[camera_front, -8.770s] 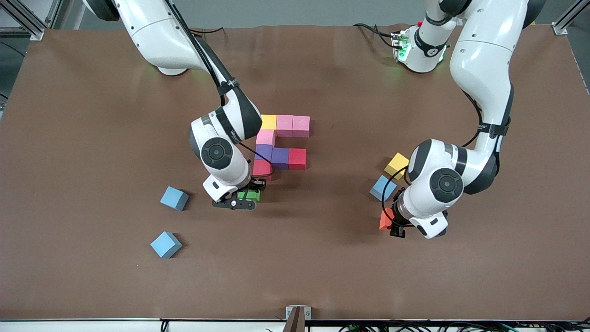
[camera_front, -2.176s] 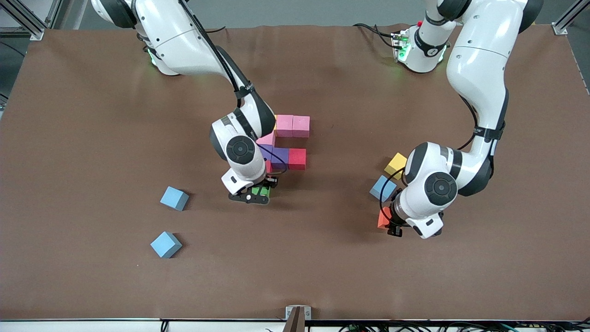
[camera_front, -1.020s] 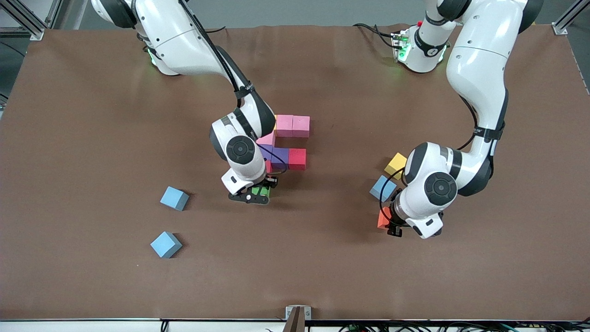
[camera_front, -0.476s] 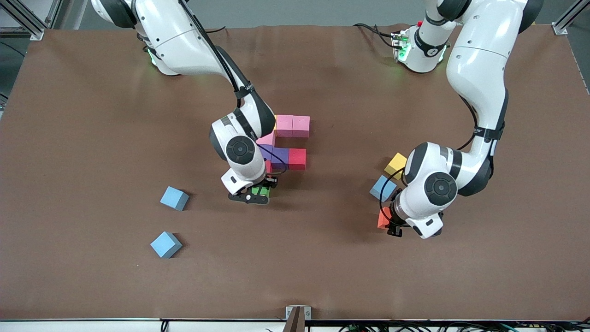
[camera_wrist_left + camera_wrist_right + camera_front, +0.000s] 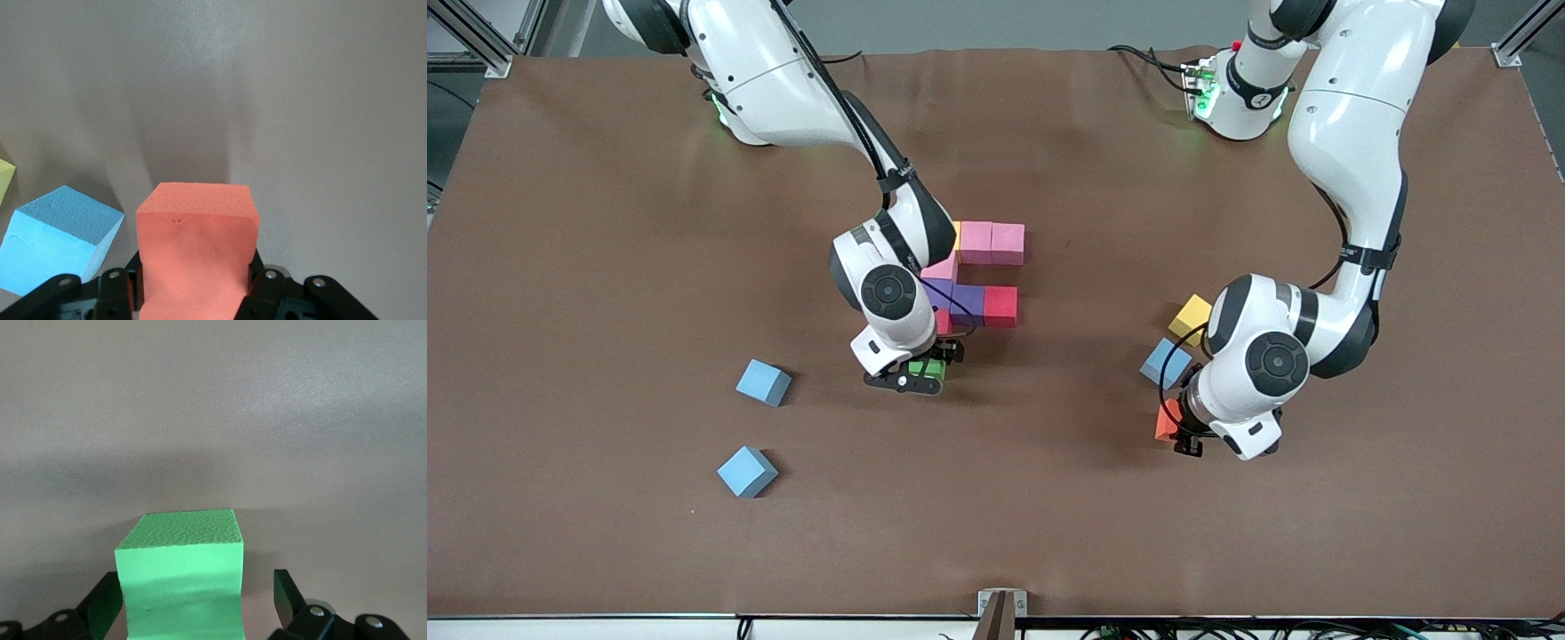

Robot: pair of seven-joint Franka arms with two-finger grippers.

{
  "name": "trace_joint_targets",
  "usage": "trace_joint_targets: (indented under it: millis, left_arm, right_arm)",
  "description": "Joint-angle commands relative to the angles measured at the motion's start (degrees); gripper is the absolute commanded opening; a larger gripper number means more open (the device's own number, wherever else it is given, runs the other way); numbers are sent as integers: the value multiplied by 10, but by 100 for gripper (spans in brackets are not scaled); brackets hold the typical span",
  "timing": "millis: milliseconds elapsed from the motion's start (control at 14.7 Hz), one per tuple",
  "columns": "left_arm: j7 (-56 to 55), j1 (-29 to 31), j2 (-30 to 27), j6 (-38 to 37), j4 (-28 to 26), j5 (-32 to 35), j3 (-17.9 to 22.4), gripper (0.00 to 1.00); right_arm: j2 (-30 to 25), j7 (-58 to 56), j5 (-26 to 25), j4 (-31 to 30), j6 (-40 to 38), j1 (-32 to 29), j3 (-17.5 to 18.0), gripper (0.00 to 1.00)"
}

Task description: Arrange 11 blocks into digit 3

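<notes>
The partial digit 3 [image 5: 969,304] lies mid-table: a pink top bar [image 5: 991,243], a pink and purple spine, and a purple-and-red middle bar. A green block [image 5: 927,367] [image 5: 180,573] sits at the end of the spine nearer the camera, beside a red block [image 5: 944,322]. My right gripper [image 5: 923,372] [image 5: 198,597] straddles the green block, open, with a gap at one finger [image 5: 287,595]. My left gripper [image 5: 1178,433] [image 5: 197,283] is shut on an orange block [image 5: 1166,420] [image 5: 197,227] toward the left arm's end of the table.
A yellow block [image 5: 1192,318] and a light blue block [image 5: 1165,362] [image 5: 60,247] lie just farther from the camera than the orange one. Two more light blue blocks [image 5: 764,382] [image 5: 746,471] lie toward the right arm's end, nearer the camera.
My right gripper's fingers have spread apart, letting go of the green block, and its hand has shifted slightly. The left arm has not moved.
</notes>
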Motion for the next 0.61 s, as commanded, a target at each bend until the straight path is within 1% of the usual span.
trace_joint_targets:
  millis: [0,204,544]
  left_arm:
    - [-1,-2,2,4,3,4,3,36]
    - [-1,-2,2,4,3,4,3,36]
    - [-2,-3,2,4,3,4,3,36]
  right_arm:
    - [-13,2,-8,-10,1,1,1,100]
    - [-16,2,-8,1,1,0,1,100]
    - [-39,1,-7,9,-2,-4,1,100]
